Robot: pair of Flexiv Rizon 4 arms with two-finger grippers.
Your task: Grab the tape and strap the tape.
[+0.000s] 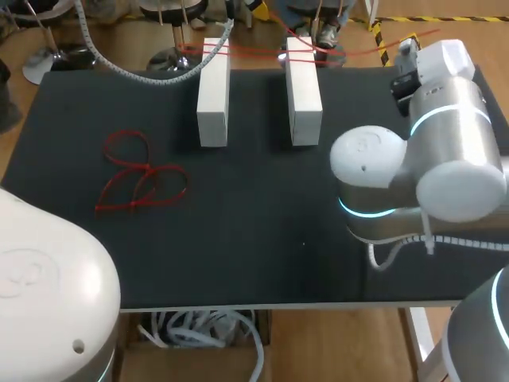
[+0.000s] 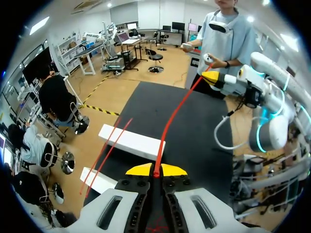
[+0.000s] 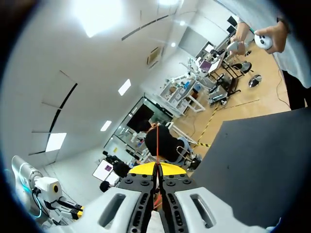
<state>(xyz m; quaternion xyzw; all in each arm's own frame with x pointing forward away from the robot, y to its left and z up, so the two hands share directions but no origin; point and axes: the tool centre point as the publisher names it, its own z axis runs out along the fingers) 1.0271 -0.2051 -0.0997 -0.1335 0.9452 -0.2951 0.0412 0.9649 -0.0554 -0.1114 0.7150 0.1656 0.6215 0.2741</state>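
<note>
In the left wrist view my left gripper (image 2: 156,171) is shut on one end of a long red tie (image 2: 175,121). The tie runs in a slack curve over the table to my right gripper (image 2: 210,77), whose yellow tip pinches the other end. The right wrist view shows that gripper (image 3: 156,167) shut on the thin red tie (image 3: 157,141), held up off the table. Two white blocks (image 1: 214,95) (image 1: 303,91) stand side by side at the far middle of the black table (image 1: 254,255). Red ties (image 1: 211,49) lie across their far ends. My right arm (image 1: 445,119) is at the table's right.
A loose heap of red ties (image 1: 139,179) lies on the table's left part. The base of my left arm (image 1: 48,278) fills the near left corner. A white ribbed cable (image 1: 151,76) hangs over the far left edge.
</note>
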